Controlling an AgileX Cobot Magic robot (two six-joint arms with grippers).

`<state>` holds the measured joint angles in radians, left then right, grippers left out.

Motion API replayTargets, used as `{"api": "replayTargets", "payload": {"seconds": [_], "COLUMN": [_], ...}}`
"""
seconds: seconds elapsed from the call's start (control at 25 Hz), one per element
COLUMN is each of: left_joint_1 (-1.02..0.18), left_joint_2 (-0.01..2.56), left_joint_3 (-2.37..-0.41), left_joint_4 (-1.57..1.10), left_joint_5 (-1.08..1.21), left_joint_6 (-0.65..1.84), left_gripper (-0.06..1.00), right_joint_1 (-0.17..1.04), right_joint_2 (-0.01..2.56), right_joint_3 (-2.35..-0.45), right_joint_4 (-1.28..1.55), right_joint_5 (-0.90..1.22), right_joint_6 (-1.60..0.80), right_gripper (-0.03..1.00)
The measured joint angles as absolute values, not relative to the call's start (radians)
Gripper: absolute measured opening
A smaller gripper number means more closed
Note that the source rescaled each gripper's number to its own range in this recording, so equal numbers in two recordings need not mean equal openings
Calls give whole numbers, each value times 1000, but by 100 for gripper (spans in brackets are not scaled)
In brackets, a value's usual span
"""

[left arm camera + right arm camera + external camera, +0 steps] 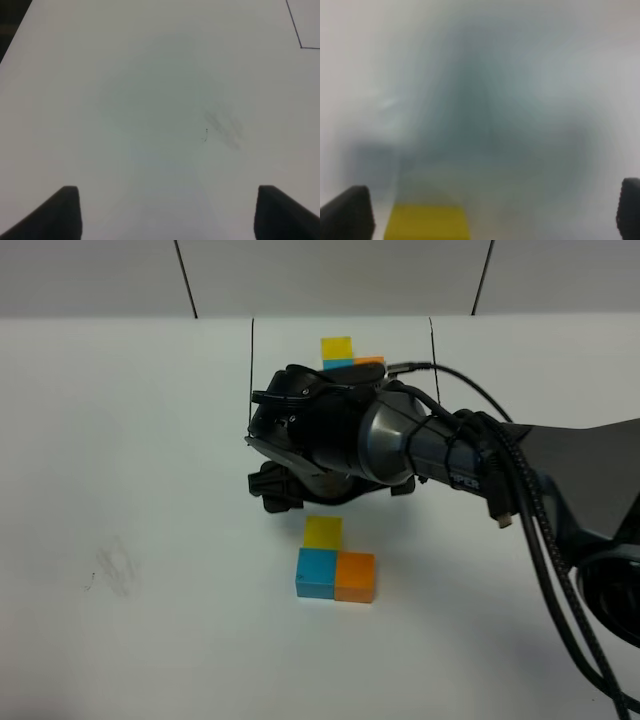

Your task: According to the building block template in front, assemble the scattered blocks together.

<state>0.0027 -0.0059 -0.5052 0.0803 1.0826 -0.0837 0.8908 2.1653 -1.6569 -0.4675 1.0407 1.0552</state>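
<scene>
**Right fingers spread, yellow cube between them, L of cubes formed**

Right gripper (488, 210): fingers wide apart. The yellow cube (427, 222) sits low between them, nearer one finger and not clamped. That view is blurred, so the edge gaps are hard to judge. From above, the yellow cube butts against the blue cube (316, 573), and the orange cube (355, 577) touches the blue cube's side. The template (338, 348) lies beyond the gripper, partly hidden by the arm, between black lines (252, 370). There is open table (150, 640) on the cubes' other sides. Left gripper (172, 212): fingers apart over open table, with a smudge (225, 127) ahead.
</scene>
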Motion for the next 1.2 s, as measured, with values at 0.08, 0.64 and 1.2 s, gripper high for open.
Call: {"api": "replayTargets", "payload": {"seconds": [0.08, 0.64, 1.2], "left_joint_1": [3, 3, 3], "left_joint_2": [-6, -6, -6], "left_joint_3": [-505, -505, -505], "left_joint_4": [80, 80, 80], "left_joint_5": [1083, 1083, 1083], "left_joint_6": [-84, -84, -85], "left_gripper": [60, 60, 60], "right_joint_1": [888, 418, -37], "right_joint_2": [2122, 1585, 814], "right_joint_3": [-1657, -1657, -1478], "right_joint_4": [-571, -843, -405], "right_joint_5": [1046, 1158, 1214], "right_joint_6": [1063, 735, -38], "right_gripper": [100, 100, 100]}}
